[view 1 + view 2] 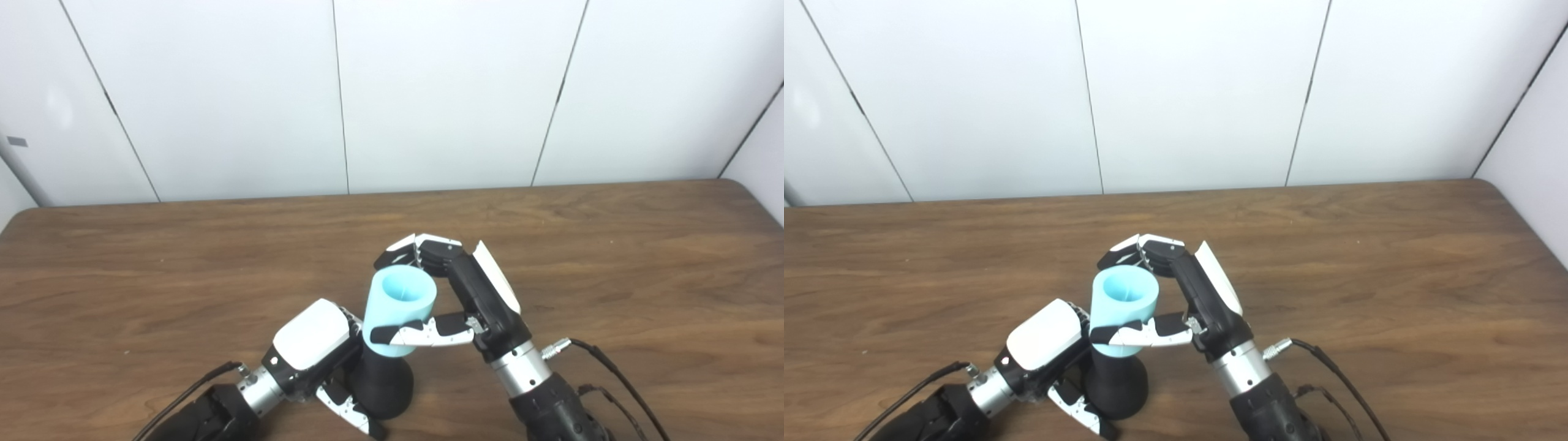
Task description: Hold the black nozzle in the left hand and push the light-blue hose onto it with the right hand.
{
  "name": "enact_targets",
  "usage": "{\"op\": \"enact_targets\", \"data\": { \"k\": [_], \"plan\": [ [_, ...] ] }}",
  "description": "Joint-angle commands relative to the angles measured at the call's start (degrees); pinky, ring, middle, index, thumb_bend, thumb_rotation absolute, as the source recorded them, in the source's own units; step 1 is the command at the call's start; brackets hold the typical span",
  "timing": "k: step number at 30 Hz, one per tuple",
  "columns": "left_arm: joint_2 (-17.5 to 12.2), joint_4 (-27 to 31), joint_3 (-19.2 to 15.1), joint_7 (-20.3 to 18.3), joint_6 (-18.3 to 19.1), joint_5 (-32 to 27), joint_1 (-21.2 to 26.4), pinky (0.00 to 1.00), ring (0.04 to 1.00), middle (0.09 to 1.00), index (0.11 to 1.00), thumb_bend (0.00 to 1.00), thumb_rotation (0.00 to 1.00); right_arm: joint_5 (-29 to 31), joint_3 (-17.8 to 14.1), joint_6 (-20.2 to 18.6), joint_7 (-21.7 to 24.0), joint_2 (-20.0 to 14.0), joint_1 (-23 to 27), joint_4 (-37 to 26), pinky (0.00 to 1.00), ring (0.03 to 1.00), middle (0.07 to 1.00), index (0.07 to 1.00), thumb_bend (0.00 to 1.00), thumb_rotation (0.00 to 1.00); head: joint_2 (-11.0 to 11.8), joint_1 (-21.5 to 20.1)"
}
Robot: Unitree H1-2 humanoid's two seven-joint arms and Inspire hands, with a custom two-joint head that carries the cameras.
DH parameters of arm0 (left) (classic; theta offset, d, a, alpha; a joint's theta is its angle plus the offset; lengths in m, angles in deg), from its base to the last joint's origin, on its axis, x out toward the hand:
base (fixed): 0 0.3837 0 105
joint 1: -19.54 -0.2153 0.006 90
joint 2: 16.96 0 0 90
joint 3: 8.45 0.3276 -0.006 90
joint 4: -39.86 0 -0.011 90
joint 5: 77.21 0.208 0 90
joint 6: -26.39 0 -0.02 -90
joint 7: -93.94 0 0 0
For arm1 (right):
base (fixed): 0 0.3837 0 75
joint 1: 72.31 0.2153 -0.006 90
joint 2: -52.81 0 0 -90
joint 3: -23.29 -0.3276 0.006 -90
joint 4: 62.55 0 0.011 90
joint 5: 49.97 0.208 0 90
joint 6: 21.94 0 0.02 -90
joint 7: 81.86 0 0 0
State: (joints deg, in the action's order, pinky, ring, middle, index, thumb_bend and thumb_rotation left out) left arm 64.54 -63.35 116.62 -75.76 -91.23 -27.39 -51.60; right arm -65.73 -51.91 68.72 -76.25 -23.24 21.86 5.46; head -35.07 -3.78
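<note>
The left hand (pixel 312 349) was closed around the black nozzle (pixel 383 386), whose flared base stood on the wooden table (pixel 612 257). The right hand (pixel 453 294) gripped the light-blue hose (pixel 399 309), thumb across its front, fingers behind. The hose sat upright atop the nozzle's neck, apparently already started on; how deeply was hidden. Seating it fully may have remained.

table (pixel 612 257): brown wood grain, satin | light-blue hose (pixel 401 306): smooth, matt, plastic-like | black nozzle (pixel 383 383): matt black | left hand (pixel 318 349) and right hand (pixel 471 294): glossy white and black plastic shells, brushed metal wrists | wall (pixel 429 92): smooth white panels
</note>
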Motion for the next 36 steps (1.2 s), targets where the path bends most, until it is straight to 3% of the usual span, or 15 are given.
{"op": "enact_targets", "data": {
  "k": [1,36],
  "plan": [
    [1.9,-3.3,2.9,-3.5,1.3,2.1,-4.6,0.14,0.19,0.471,0.482,0.52,0.0,-0.6,0.7,0.1,1.1,-0.3,0.4,-1.3,0.32,0.386,0.494,0.553,0.51,0.0,-0.1,0.0],
    [2.5,-4.7,3.3,-2.7,1.1,2.7,-4.2,0.13,0.181,0.471,0.482,0.52,0.0,-0.8,1.3,3.4,0.2,0.3,1.3,-0.8,0.3,0.381,0.49,0.561,0.51,0.0,0.6,0.3]
  ]
}}
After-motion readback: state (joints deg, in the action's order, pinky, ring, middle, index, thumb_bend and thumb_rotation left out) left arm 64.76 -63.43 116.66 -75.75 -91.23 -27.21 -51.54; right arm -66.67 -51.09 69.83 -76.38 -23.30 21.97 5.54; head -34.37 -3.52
